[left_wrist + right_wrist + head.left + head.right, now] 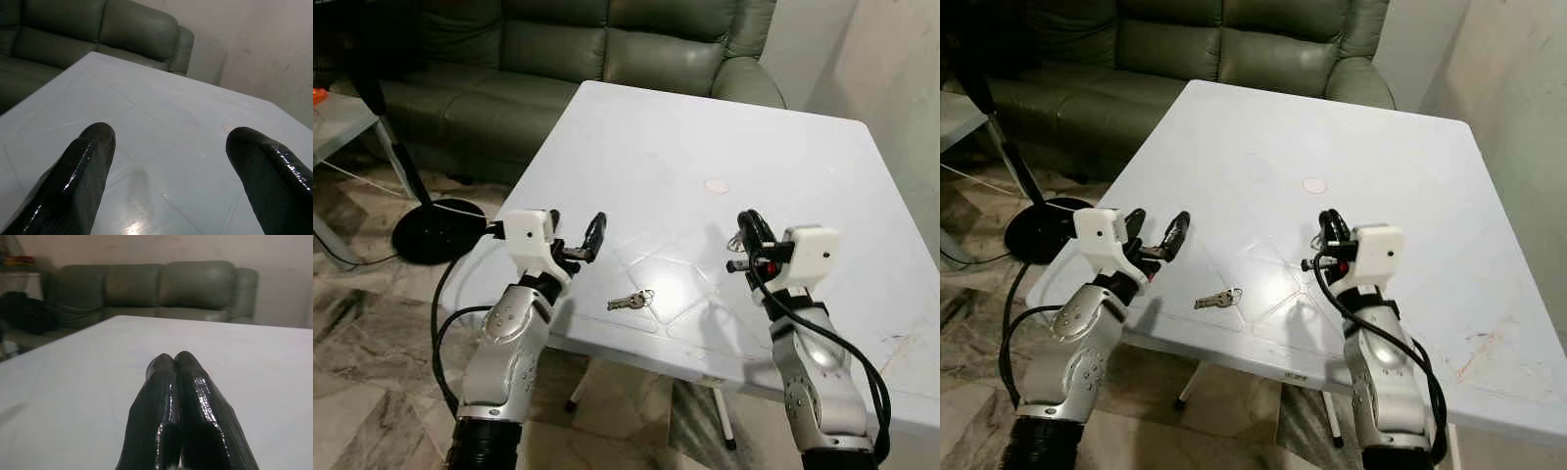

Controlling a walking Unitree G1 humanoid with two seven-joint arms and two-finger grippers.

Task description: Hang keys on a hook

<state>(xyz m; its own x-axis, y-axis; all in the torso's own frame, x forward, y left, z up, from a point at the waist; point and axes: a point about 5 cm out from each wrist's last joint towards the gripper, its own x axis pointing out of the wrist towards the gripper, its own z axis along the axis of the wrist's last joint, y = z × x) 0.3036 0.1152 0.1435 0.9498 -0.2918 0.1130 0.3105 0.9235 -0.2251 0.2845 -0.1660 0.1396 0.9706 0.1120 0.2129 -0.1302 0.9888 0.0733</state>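
Keys (631,300) lie flat on white table (705,127), near the front edge, between the two arms, closer to the left one. Left gripper (576,245) hovers above the table just left of the keys, fingers (85,166) spread apart, holding nothing. Right gripper (750,235) hovers over the table right of the keys, fingers (168,396) pressed together, holding a small shiny hook. Step in hand looks like the pickup: bring left gripper down over the keys, straddle the ring, pinch low since they lie flat and could slide on the smooth top. The hook is in the right gripper. Sofa (558,59) behind table, black stand base (435,230) on floor at left, small round mark (716,185) on table; nothing blocks the keys.
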